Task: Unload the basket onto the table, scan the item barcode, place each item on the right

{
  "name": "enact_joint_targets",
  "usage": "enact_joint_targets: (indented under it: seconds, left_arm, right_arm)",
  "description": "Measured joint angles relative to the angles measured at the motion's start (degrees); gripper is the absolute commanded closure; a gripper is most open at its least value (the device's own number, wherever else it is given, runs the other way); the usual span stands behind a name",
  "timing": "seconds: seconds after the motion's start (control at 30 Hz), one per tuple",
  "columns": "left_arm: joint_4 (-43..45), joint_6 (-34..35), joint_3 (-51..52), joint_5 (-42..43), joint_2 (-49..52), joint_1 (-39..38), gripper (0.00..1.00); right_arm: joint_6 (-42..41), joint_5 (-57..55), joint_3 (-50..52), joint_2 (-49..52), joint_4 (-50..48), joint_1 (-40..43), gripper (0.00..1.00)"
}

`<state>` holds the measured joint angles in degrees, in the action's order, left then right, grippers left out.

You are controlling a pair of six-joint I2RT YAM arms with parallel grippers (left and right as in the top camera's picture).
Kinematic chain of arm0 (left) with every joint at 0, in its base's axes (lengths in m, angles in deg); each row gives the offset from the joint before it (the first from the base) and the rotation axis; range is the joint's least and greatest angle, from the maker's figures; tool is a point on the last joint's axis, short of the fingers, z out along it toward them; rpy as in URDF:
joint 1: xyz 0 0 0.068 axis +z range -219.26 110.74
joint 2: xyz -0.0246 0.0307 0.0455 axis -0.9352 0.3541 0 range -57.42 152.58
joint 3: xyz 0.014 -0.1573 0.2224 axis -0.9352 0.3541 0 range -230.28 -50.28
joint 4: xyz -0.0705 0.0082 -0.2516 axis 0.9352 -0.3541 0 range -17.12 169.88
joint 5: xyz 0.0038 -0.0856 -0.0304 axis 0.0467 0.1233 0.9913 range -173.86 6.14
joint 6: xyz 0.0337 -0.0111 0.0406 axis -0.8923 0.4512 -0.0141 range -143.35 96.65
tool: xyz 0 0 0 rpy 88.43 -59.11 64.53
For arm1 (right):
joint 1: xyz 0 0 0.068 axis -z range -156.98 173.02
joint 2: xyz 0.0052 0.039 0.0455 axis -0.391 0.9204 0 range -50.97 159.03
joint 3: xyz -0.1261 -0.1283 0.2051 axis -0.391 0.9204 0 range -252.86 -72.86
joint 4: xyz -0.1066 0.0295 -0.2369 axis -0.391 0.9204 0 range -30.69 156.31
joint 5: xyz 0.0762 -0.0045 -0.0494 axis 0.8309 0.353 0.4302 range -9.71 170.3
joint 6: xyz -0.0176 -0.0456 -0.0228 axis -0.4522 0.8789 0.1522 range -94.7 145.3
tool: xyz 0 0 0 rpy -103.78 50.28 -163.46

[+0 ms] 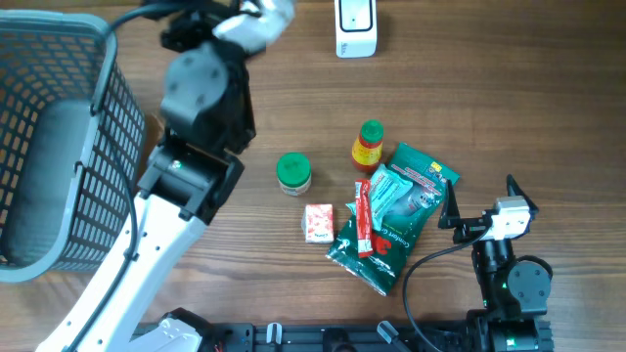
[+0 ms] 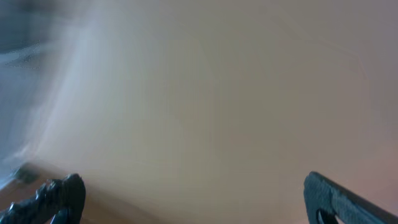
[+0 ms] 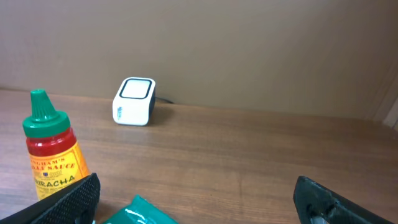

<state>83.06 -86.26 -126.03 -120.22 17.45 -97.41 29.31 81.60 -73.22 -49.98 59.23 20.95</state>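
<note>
Overhead, I see the scanner point(image 1: 355, 27) at the table's point(image 1: 509, 88) far edge. The items lie mid-table: jar point(image 1: 293, 173), bottle point(image 1: 369, 147), box point(image 1: 319, 223) and pouch point(image 1: 396, 210), the pouch just beside the right claw point(image 1: 477, 203). The left arm point(image 1: 201, 98) rises next to the basket point(image 1: 59, 147).

On the left wrist view everything is blurred; the left claw point(image 2: 199, 202) stands wide apart, holding nothing.

On the right wrist view that claw is spread and empty, with the bottle and the pouch's edge near it and the scanner well beyond.
</note>
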Motion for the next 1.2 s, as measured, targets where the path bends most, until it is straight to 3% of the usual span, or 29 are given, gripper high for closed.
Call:
enact_joint_targets:
  seconds: [0.07, 0.13, 0.23, 0.4, 0.63, 0.97, 1.2]
  left_arm:
    - [-16.11, 0.0, 0.59, 4.48, -0.33, 1.16, 0.0]
    - [-22.43, 1.81, 2.14, 9.57, -1.33, 1.51, 0.0]
    - [-22.91, 6.51, 4.94, 14.93, -6.21, 1.46, 0.0]
    - [-22.01, 13.03, 9.55, 21.66, -24.04, 2.38, 0.0]
    - [-19.52, 20.46, 14.6, 26.64, -46.34, 9.88, 0.0]
    - [-19.41, 35.76, 15.43, 34.36, -61.94, 28.59, 0.0]
    - [-17.77, 43.21, 15.65, 41.57, -64.96, 34.64, 0.0]
  right_arm:
    - [0.0, 0.0, 0.0, 0.0, 0.04, 0.0, 0.0]
    - [0.0, -0.02, 0.0, 0.0, 0.04, 0.0, 0.0]
    - [0.0, -0.02, 0.0, 0.0, 0.04, 0.0, 0.0]
    - [0.0, -0.02, 0.0, 0.0, 0.07, 0.0, 0.0]
    - [-0.66, 0.24, 0.0, 0.0, 0.04, 0.0, 0.0]
    - [-36.63, 14.21, 0.0, 3.91, -1.27, 0.0, 0.0]
    - [-50.42, 29.79, 0.0, 9.14, -1.51, 0.0, 0.0]
